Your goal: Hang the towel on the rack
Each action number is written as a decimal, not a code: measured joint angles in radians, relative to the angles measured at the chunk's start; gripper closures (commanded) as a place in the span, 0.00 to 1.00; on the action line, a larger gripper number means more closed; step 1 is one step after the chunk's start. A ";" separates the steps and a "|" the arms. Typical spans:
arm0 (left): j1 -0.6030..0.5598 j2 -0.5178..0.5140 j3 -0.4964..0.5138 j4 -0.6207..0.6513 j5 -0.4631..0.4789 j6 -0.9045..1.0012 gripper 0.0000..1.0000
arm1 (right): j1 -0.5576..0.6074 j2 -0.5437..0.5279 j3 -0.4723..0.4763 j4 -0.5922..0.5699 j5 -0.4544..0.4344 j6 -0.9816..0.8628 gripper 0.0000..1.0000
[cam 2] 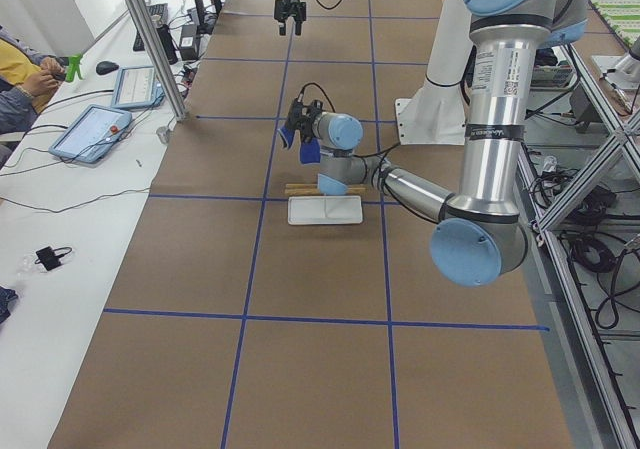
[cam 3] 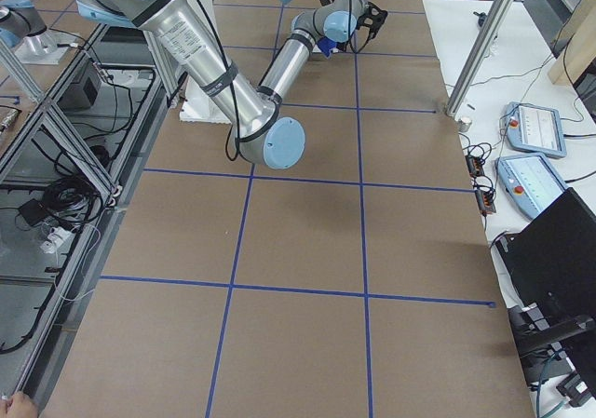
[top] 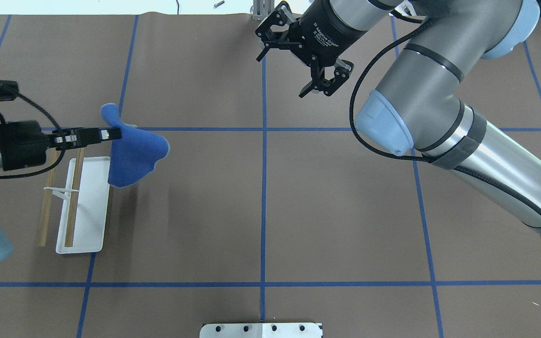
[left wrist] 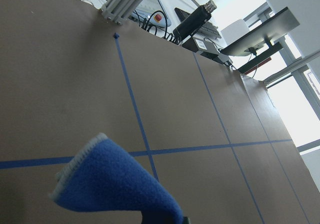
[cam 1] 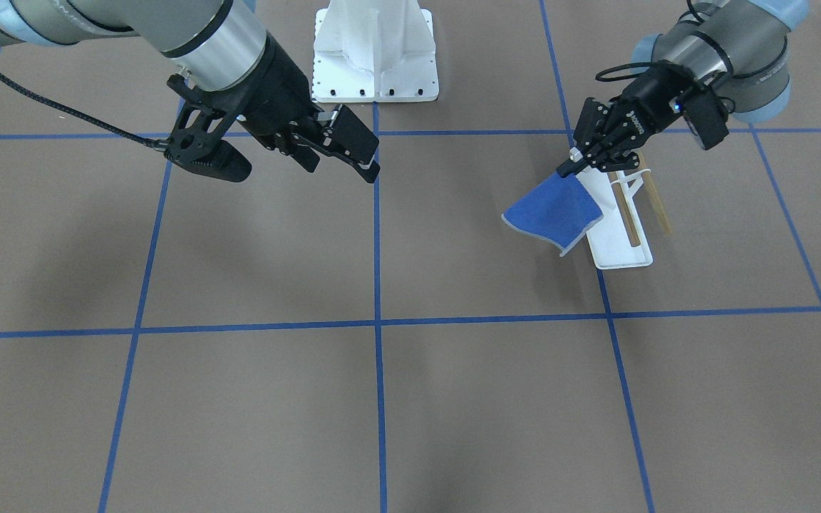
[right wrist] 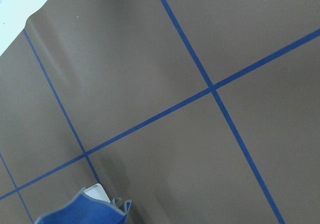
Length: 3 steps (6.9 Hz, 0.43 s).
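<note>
The royal-blue towel [cam 1: 556, 211] hangs from my left gripper [cam 1: 569, 169], which is shut on its upper corner. The towel is lifted off the table beside the rack's end that lies toward the operators' side, on the side toward the table's middle, and touches neither bar. In the overhead view the towel [top: 132, 155] droops from the left gripper [top: 111, 134] next to the rack's white tray base [top: 89, 206] with its two wooden dowel bars [top: 73, 197]. The rack [cam 1: 613, 246] stands upright. The towel's edge also shows in the left wrist view [left wrist: 115, 184]. My right gripper [cam 1: 339, 167] is open and empty, far off, also in the overhead view [top: 280, 77].
A large white bolted pedestal [cam 1: 375, 50] stands at the robot's side of the table, and its edge shows in the overhead view [top: 261, 330]. Blue tape lines cross the brown table. The right wrist view shows the towel [right wrist: 80, 211] and a corner of the tray base [right wrist: 97, 191].
</note>
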 measured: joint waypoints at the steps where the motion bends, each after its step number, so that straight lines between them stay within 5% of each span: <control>1: -0.003 0.071 0.022 -0.122 0.036 -0.001 1.00 | 0.007 -0.027 0.000 0.039 -0.001 -0.001 0.00; 3: -0.010 0.135 0.097 -0.287 0.075 -0.001 1.00 | 0.016 -0.078 0.000 0.119 0.000 -0.001 0.00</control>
